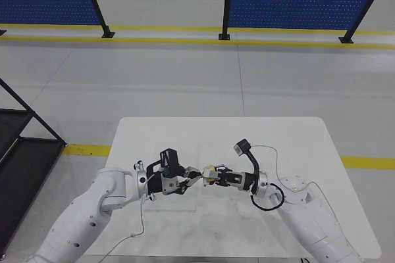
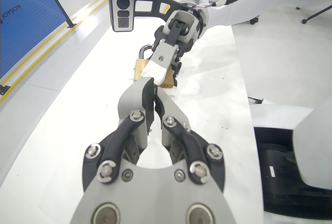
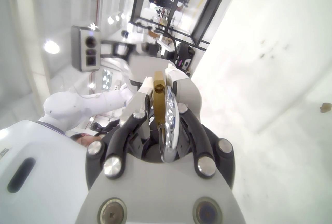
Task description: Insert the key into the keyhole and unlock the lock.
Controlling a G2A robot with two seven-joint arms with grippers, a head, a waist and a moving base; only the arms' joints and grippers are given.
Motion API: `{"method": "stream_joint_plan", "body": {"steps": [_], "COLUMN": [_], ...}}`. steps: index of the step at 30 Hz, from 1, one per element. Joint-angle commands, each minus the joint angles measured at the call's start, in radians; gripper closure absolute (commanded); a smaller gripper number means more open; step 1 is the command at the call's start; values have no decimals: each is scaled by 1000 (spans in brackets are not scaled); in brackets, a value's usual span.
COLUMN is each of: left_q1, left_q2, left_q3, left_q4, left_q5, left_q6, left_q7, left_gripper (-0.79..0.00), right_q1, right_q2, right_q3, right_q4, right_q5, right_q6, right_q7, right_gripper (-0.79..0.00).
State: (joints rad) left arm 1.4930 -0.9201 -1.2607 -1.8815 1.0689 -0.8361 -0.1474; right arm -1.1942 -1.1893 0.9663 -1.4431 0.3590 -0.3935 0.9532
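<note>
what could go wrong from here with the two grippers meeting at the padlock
The padlock is gripped by its body in the right gripper alone; a push from the shut left gripper might twist it or make it slip. The left fingertips sit tight against the right gripper's taped finger, so they may jam. The keyhole is hidden, so misalignment is hard to rule out.

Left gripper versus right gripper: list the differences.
The right gripper clamps a brass padlock; the left gripper is pinched shut with its tips at the padlock's end. The right gripper's fingertips wear white wrapping; the left gripper's carry black pads. Both meet tip to tip above the white table.
</note>
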Motion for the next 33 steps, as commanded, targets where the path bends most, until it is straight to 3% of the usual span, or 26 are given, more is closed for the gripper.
{"method": "stream_joint_plan", "body": {"steps": [1, 33], "left_q1": [-1, -14], "left_q2": [0, -4], "left_q3": [2, 7], "left_q4": [2, 21], "left_q5": [2, 21], "left_q6": [0, 4], "left_q7": [2, 11], "left_gripper": [0, 0], "right_q1": [0, 0], "right_q2": [0, 0], "right_q3": [0, 0], "right_q4": [0, 0], "right_q5": [0, 0], "right_q6": [0, 0], "right_q7": [0, 0], "right_gripper": [0, 0]}}
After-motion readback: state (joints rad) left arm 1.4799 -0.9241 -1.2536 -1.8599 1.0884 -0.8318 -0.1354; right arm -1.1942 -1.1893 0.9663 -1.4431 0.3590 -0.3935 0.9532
